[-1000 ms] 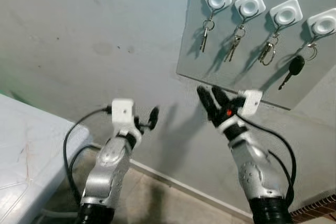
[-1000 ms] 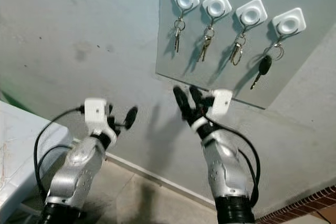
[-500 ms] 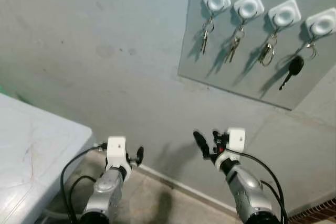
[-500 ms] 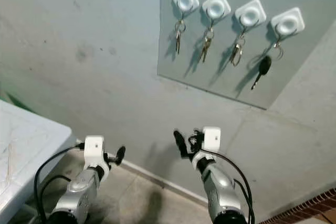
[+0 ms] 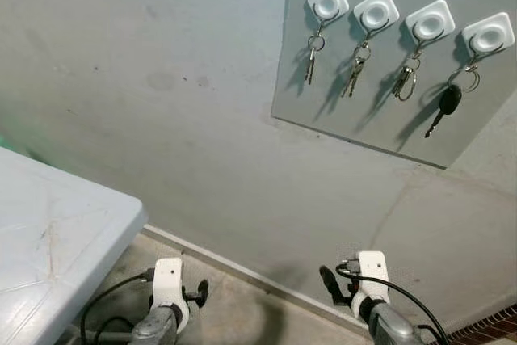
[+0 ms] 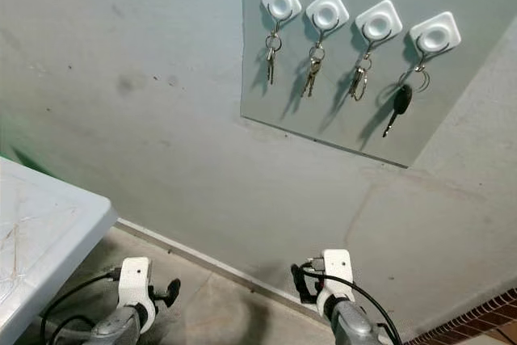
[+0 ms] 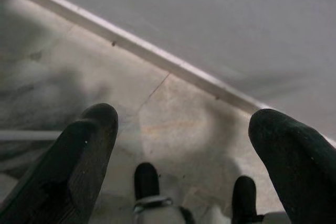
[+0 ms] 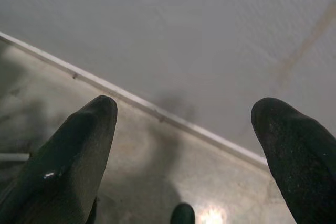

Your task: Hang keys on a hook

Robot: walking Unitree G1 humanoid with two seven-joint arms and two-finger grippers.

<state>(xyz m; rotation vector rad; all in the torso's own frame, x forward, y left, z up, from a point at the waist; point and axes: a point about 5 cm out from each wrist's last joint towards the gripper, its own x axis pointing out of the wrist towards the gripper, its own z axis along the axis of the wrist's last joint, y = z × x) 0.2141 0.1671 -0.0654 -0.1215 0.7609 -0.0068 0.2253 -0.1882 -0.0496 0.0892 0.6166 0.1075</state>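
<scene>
1. Two grippers hang low near the floor: left gripper point(image 7: 178, 145) and right gripper point(image 8: 184, 140), both spread wide and holding nothing.
2. Four white square hooks point(image 5: 376, 14) on a smooth grey panel point(image 5: 339, 115) each carry keys point(image 5: 311, 58).
3. Bare wall point(image 5: 161, 78) lies between the panel and a white table point(image 5: 56, 240).

No readable text or labels anywhere (hooks included).
</scene>
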